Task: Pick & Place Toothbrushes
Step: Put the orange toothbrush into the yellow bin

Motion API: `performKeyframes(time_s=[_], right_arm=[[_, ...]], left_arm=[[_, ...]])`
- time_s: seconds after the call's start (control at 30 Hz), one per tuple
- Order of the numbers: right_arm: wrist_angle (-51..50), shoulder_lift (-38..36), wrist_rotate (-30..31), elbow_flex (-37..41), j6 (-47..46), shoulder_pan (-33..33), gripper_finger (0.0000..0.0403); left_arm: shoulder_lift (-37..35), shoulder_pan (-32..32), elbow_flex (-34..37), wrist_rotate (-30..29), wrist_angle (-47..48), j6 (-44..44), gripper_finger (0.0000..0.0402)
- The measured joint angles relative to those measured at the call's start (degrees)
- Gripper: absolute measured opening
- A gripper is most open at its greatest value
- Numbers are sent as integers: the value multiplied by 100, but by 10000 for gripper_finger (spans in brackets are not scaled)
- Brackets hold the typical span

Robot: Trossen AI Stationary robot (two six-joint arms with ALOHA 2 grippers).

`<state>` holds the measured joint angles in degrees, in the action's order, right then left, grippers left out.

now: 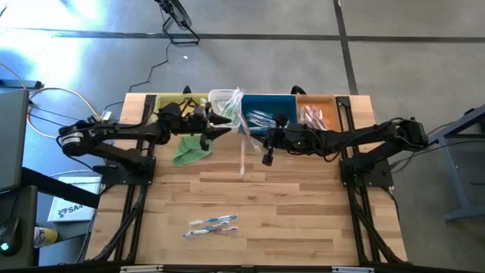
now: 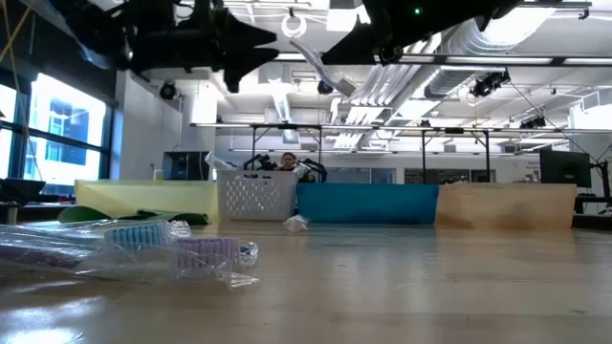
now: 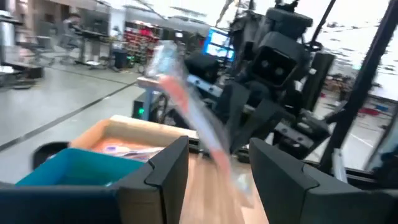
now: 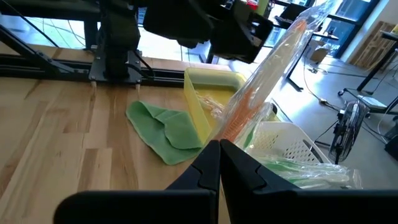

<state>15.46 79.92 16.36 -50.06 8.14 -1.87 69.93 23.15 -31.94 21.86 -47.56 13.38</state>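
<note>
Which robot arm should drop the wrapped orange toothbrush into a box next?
The left one, probably, after taking it from the right. The right gripper is shut on the orange toothbrush, beside the bins. The left gripper is open and holds nothing.

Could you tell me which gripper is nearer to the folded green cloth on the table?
The left. The left gripper hangs open well above the green cloth, close to its far edge. The right gripper, shut on a wrapped orange toothbrush, is farther off, toward the table's middle.
</note>
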Motion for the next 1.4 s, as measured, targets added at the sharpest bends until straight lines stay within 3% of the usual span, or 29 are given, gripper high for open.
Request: performKeyframes(time_s=[0.37,0.83,1.07,1.4], right_arm=[[1,0,-2,0,418,39,3],[24,0,145,0,420,37,3],[22,0,-303,0,411,37,3],[24,0,-293,0,403,37,3]], left_arm=[[665,-34,-758,360,8,177,166],[954,-32,-781,359,1,193,166],[953,-32,-781,359,-200,142,166],[951,-186,-781,360,-206,-7,166]])
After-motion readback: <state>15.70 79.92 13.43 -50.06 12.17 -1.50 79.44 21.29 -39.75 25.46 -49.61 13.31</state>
